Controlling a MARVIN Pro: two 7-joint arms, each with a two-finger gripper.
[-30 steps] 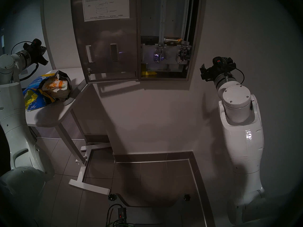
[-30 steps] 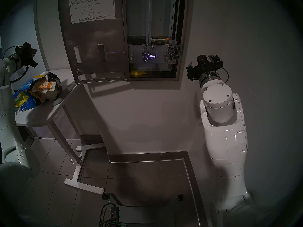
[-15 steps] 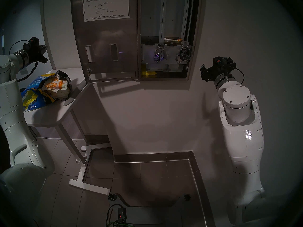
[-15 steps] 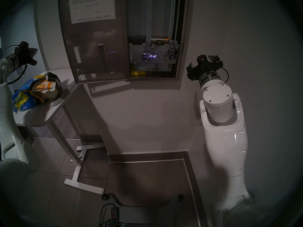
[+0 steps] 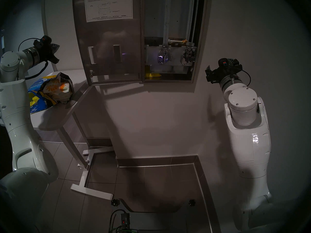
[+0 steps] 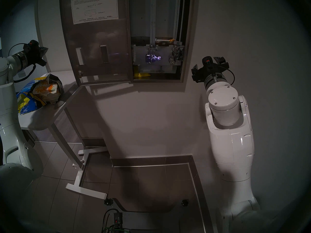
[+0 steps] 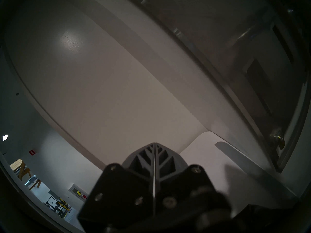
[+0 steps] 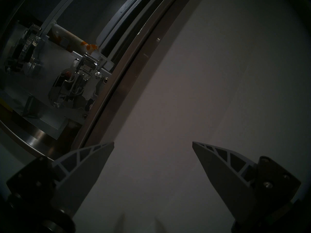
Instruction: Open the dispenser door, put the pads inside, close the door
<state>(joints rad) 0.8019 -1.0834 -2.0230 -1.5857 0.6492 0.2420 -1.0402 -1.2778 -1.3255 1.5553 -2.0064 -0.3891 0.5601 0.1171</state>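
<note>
The dispenser door stands wide open, swung to the left of the dispenser, with its white instruction sheet facing the room. It looks like a thin, stiff steel panel, light on its hinge, so I judge that a push on its free left edge will close it; no grip is needed, and the smooth metal would be slippery to pinch.

Inside, one flower-print pad lies above the chrome levers, and a yellow pad rests in the bottom slot. More pads sit in a torn blue bag on the desk. These are soft and light; they should be taken by the flat middle, gently.

The left hand is pressed shut and empty, above the bag and left of the door. The right hand is spread wide, empty, just right of the dispenser.
</note>
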